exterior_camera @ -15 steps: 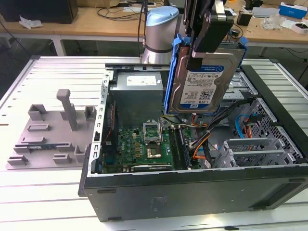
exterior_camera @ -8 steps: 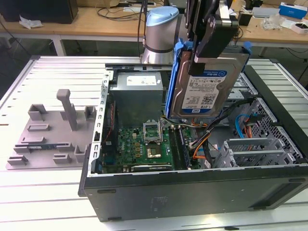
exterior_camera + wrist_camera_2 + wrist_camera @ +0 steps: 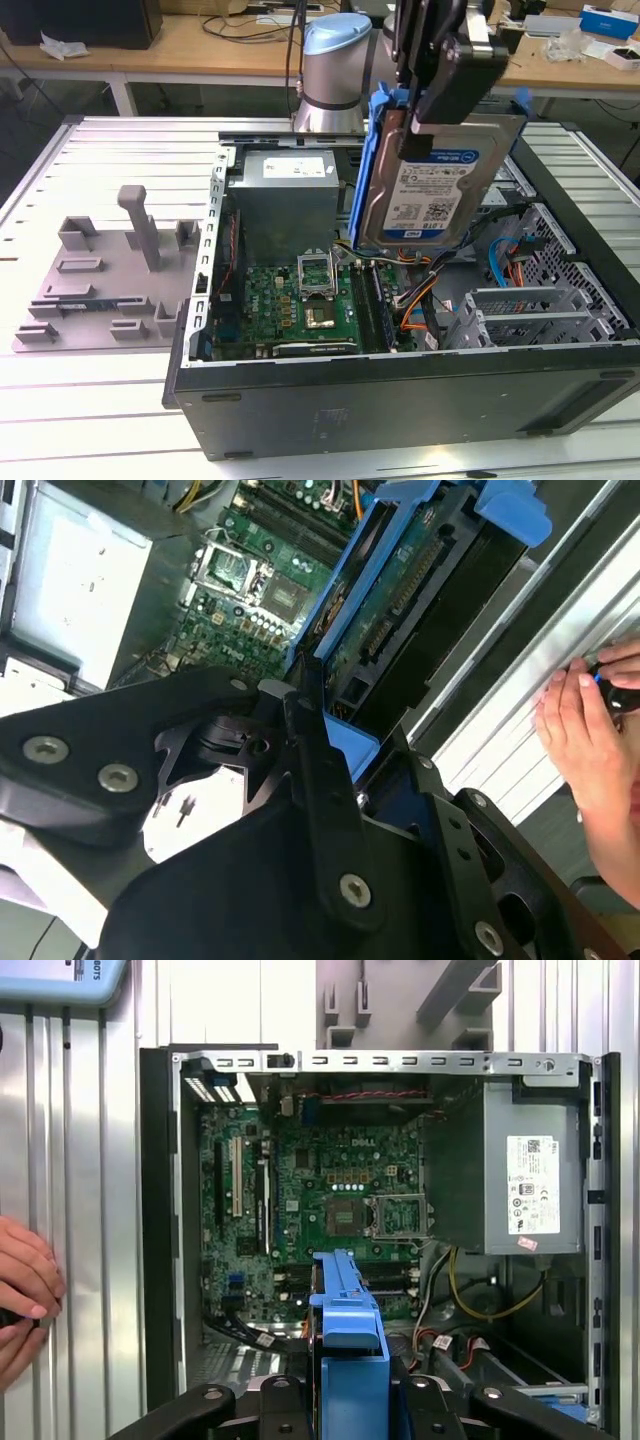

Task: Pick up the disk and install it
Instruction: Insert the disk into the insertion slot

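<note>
As the slatted metal table [image 3: 110, 150] stretches out under everything, the open computer case [image 3: 400, 400] lies on it on its side, panel off, insides facing up. On the exterior view's left, just beside the case, there's a grey fixture plate [image 3: 100, 285] with upright posts. Inside the case, the grey power-supply box [image 3: 285, 200] sits at the far end, and the green motherboard [image 3: 300, 300] lies next to it, processor socket bare. Orange and blue cables [image 3: 505, 265] trail off toward the exterior view's right.

And there's the disk [image 3: 425, 200]: up in the air above the case, tipped nearly on edge, label towards the exterior camera, blue frame around its sides, clear of the case. The tool [image 3: 432, 118] is clamped on the disk's upper end and carries it. In the second wrist view the disk's green circuit-board side [image 3: 400, 600] shows. A person's hand [image 3: 25, 1280] is over the table slats, just outside the case wall.
</note>
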Robot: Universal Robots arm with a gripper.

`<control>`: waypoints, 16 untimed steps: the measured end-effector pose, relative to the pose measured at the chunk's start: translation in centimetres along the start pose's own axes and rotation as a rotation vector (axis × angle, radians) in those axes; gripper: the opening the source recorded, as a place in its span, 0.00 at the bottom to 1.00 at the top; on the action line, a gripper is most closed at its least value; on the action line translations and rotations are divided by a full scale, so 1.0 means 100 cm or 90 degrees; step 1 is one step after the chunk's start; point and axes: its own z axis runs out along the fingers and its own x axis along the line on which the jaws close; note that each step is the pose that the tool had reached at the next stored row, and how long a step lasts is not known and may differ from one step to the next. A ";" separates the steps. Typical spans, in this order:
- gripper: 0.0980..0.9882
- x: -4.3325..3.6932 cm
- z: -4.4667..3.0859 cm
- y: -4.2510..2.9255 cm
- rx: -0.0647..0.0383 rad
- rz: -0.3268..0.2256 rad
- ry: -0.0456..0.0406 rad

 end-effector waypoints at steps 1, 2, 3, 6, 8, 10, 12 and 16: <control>0.30 0.0022 -0.0001 -0.0020 0.000 0.000 0.0000; 0.30 0.0058 -0.0001 -0.0045 0.000 0.000 -0.0001; 0.30 0.0114 -0.0001 -0.0095 0.000 0.000 -0.0001; 0.30 0.0159 0.0001 -0.0205 0.000 0.000 0.0000; 0.30 0.0189 0.0000 -0.0332 0.000 0.000 -0.0001; 0.30 0.0213 -0.0001 -0.0452 0.000 0.000 0.0000; 0.30 0.0249 -0.0001 -0.0561 0.000 0.000 -0.0001; 0.30 0.0278 0.0002 -0.0704 0.000 0.000 -0.0002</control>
